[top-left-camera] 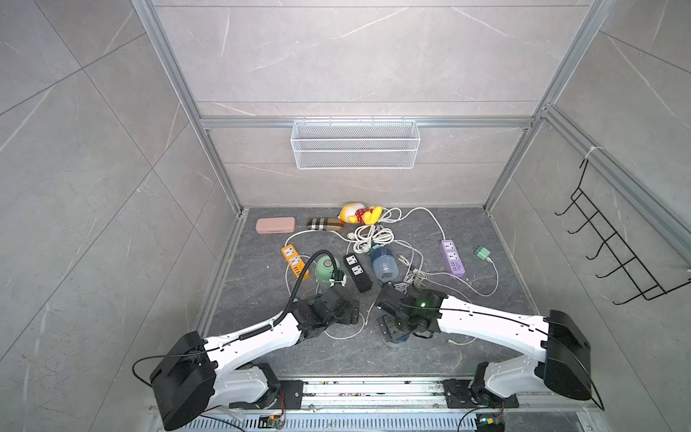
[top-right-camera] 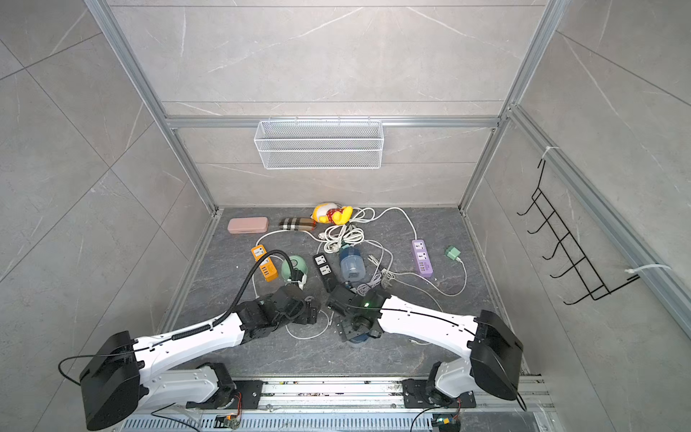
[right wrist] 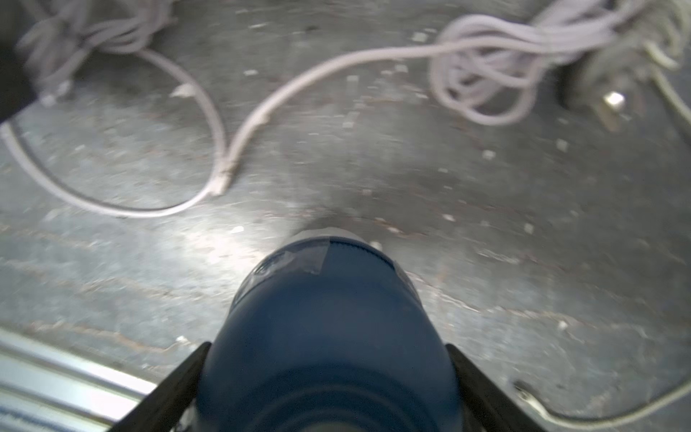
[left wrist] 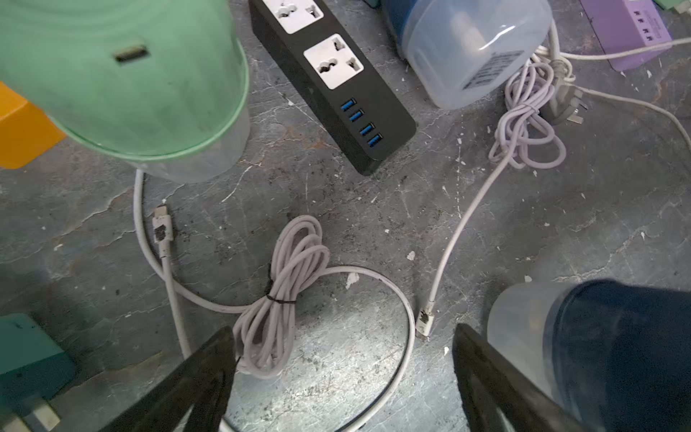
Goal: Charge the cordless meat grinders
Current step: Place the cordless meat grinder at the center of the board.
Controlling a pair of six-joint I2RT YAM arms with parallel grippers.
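The orange power strip (top-left-camera: 295,262) is lying leftmost, and the mint green grinder (top-left-camera: 326,270) is standing between it and the black power strip (top-left-camera: 358,272). Nearer the robot, the left gripper (left wrist: 342,336) is hovering over a tied white cable coil (left wrist: 284,295), its jaws spread wide and gripping nothing. Right of the black strip a dark blue grinder (top-left-camera: 383,264) is lying on its side. The right gripper (right wrist: 325,348) is clasping the second dark blue grinder (right wrist: 325,299) — pinching its dome from both sides.

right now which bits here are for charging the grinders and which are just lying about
For the job: green grinder, far blue grinder, near blue grinder, black power strip, bundled usb cable.
Lying about: pink case, plaid pouch, duck toy, wire basket, hook rack.
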